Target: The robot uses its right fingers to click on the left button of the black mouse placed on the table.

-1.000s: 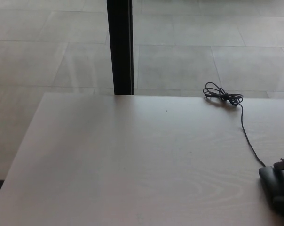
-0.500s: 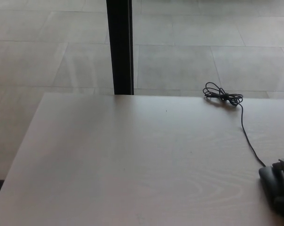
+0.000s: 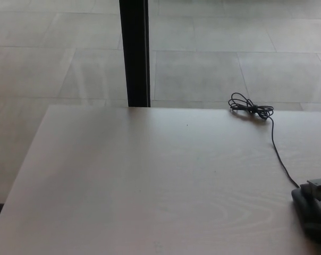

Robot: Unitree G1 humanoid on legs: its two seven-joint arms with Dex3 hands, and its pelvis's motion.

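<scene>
The black mouse (image 3: pixel 308 211) lies on the pale wooden table (image 3: pixel 150 180) at the bottom right corner of the head view, partly cut off by the picture's edge. Its thin black cable (image 3: pixel 278 151) runs away from it to a coiled bundle (image 3: pixel 250 109) near the table's far edge. Only a small dark part of my right hand (image 3: pixel 319 188) shows at the right edge, right over the mouse's far end and seemingly touching it. Most of that hand is out of the picture. My left hand does not show.
A black vertical post (image 3: pixel 134 53) stands just behind the table's far edge. Beyond it lies a grey tiled floor (image 3: pixel 213 48). The table's left edge runs diagonally toward the bottom left corner.
The visible part of my right hand has come further into the picture from the right, now lying over the mouse's far end. The mouse and cable stay put.
</scene>
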